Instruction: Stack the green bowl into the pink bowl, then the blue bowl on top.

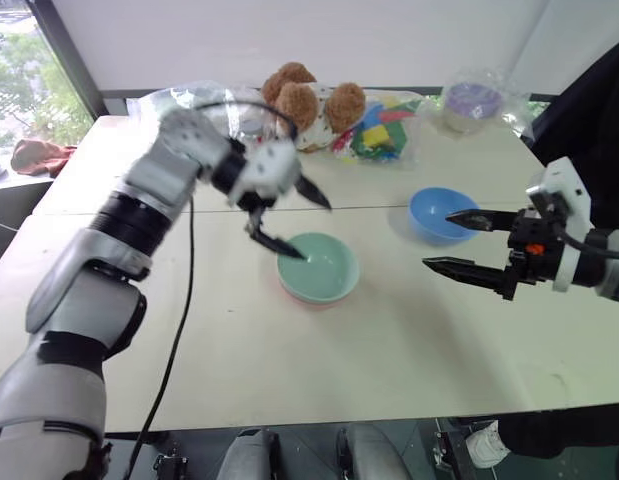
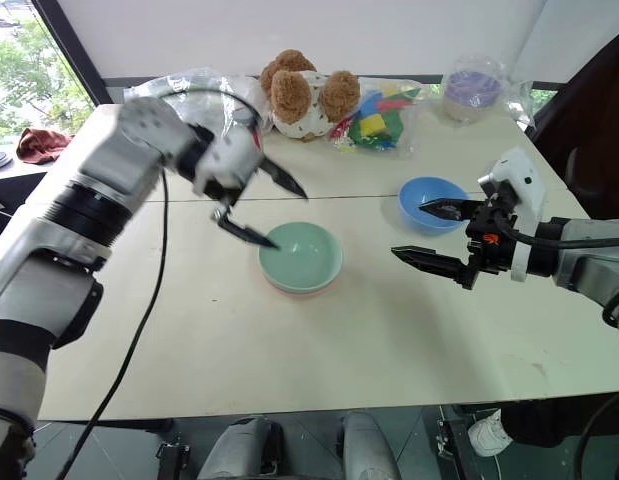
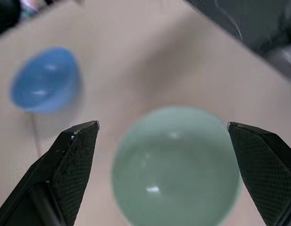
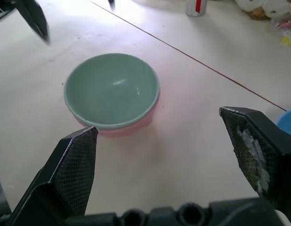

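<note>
Green bowl (image 2: 301, 257) sits nested in pink bowl (image 4: 136, 123), mid-table (image 2: 319, 370). Left gripper (image 2: 259, 205) moves well above its rim, fingers spread, empty. Right gripper (image 2: 426, 232) likewise spread, empty, beside blue bowl (image 2: 429, 199), which stands farther back.

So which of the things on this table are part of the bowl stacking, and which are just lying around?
Part of the job:
- green bowl, nested in the pink bowl
- blue bowl, still apart on the table

Lying about:
- teddy bear
- bag of coloured blocks
- clear container with purple contents
- red cloth
</note>
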### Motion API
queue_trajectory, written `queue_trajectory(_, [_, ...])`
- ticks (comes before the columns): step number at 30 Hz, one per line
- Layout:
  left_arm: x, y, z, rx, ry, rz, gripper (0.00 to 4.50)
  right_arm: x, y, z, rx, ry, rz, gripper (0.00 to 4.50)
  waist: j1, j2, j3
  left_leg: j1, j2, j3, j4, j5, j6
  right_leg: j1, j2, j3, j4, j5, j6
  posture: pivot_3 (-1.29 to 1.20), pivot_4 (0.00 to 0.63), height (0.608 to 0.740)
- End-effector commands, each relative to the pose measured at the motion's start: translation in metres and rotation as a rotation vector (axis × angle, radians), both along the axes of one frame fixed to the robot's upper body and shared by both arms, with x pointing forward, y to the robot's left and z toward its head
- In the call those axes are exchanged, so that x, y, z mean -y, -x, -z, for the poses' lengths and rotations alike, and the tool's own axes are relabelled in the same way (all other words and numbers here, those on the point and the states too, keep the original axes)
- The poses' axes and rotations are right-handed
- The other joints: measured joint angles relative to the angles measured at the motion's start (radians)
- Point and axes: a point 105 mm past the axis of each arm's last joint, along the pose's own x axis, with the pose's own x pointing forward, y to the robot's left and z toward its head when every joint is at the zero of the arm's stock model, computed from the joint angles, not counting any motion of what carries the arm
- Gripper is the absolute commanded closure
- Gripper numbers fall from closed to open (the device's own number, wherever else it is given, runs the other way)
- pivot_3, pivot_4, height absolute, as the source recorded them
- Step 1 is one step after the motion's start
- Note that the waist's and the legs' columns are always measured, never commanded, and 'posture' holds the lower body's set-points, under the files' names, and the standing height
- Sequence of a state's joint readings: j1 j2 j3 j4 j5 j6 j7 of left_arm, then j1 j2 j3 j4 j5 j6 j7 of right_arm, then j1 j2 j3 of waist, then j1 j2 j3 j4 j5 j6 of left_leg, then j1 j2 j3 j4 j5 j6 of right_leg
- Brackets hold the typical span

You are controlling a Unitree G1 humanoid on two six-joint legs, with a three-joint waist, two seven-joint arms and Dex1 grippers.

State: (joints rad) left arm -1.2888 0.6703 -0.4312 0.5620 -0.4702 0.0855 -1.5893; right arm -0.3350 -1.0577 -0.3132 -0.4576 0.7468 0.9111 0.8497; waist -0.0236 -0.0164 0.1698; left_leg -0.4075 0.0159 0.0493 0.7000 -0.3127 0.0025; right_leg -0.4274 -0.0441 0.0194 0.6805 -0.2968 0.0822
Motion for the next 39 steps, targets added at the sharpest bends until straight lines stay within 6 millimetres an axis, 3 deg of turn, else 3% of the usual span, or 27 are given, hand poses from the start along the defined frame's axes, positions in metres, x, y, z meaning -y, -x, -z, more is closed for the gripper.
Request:
queue_trajectory(1, [-0.031,0.001,-0.022,-0.076,0.155,-0.143,0.02,0.012,-0.023,-0.001,0.049,0.075,0.099,0.00,-0.010,0.001,0.000,0.000,0.000,0.000,0.000,0.000,0.000,0.000,0.000,0.000,0.000,0.000,0.000,0.00,0.150,0.740])
queue_trajectory(7, [-0.072,0.018,-0.001,-0.159,0.209,-0.325,0.02,0.022,-0.084,0.023,-0.035,0.133,0.221,0.00,-0.021,0.001,0.000,0.001,0.000,0.001,0.001,0.001,-0.001,0.000,-0.002,0.001,0.002,0.000,0.000,0.00,0.150,0.740])
queue_trajectory(12, [-0.086,0.034,0.018,-0.181,0.228,-0.432,0.02,0.027,-0.125,0.049,-0.130,0.206,0.229,0.00,-0.012,0.001,0.000,-0.001,0.000,0.000,0.000,0.001,-0.002,-0.002,-0.002,0.001,0.002,0.000,0.000,0.00,0.150,0.740])
queue_trajectory(16, [-0.090,0.044,0.024,-0.177,0.250,-0.493,0.02,0.033,-0.143,0.071,-0.188,0.282,0.231,0.00,-0.006,0.001,0.000,-0.002,0.000,0.001,-0.001,0.001,-0.002,-0.002,-0.003,0.001,0.001,0.000,0.000,0.00,0.150,0.740])
queue_trajectory(17, [-0.091,0.046,0.026,-0.170,0.251,-0.507,0.00,0.035,-0.146,0.075,-0.197,0.295,0.236,0.40,-0.003,0.001,0.000,-0.002,0.000,0.001,0.000,0.001,-0.002,-0.002,-0.004,0.001,0.001,0.000,0.000,0.00,0.150,0.740])
queue_trajectory(19, [-0.094,0.049,0.028,-0.159,0.254,-0.537,0.00,0.037,-0.148,0.078,-0.204,0.322,0.229,0.77,-0.005,0.001,0.000,-0.002,0.000,0.002,0.000,0.002,-0.004,-0.002,-0.004,0.001,0.001,0.000,0.000,0.00,0.150,0.740])
queue_trajectory(21, [-0.102,0.050,0.026,-0.146,0.270,-0.583,0.00,0.035,-0.150,0.076,-0.202,0.332,0.210,1.90,-0.007,0.001,0.000,-0.001,0.000,0.001,-0.001,0.004,-0.007,-0.002,-0.004,0.001,0.001,0.000,0.000,0.00,0.150,0.740])
queue_trajectory(26, [-0.118,0.052,0.023,-0.147,0.314,-0.660,0.00,0.029,-0.152,0.063,-0.153,0.366,0.149,4.42,-0.020,0.001,0.000,-0.001,0.000,0.001,-0.001,0.004,-0.007,-0.002,-0.004,0.001,0.002,0.000,0.000,0.00,0.150,0.740])
queue_trajectory(29, [-0.123,0.054,0.024,-0.155,0.327,-0.684,0.00,0.018,-0.150,0.043,-0.095,0.367,0.071,4.42,-0.022,0.001,0.000,0.001,0.000,0.001,-0.001,0.002,-0.004,0.000,-0.004,0.001,0.002,0.000,0.000,0.00,0.150,0.740])
queue_trajectory(31, [-0.125,0.054,0.024,-0.165,0.335,-0.689,0.00,-0.012,-0.132,0.016,-0.023,0.348,-0.127,4.42,-0.020,0.002,0.001,0.000,0.000,0.001,-0.001,0.002,-0.004,-0.001,-0.004,0.001,0.002,0.000,0.000,0.00,0.150,0.740])
queue_trajectory(33, [-0.125,0.053,0.025,-0.170,0.337,-0.692,0.00,-0.033,-0.109,0.005,0.006,0.347,-0.281,4.42,-0.019,0.002,0.001,-0.001,0.000,0.000,-0.002,0.002,-0.004,-0.003,-0.004,0.001,0.003,0.000,0.000,0.00,0.150,0.740])
queue_trajectory(36, [-0.122,0.049,0.027,-0.180,0.337,-0.681,0.00,-0.074,-0.061,0.007,0.065,0.444,-0.577,4.42,-0.015,0.002,0.001,-0.001,0.001,-0.001,-0.003,0.002,-0.004,-0.003,-0.004,-0.001,0.002,0.000,0.000,0.00,0.150,0.740])
queue_trajectory(39, [-0.119,0.048,0.027,-0.186,0.342,-0.670,0.00,-0.096,-0.040,0.021,0.100,0.504,-0.701,4.42,-0.014,0.002,0.000,-0.001,0.000,-0.001,-0.002,0.002,-0.004,-0.002,-0.005,-0.002,0.002,0.000,0.000,0.00,0.150,0.740])
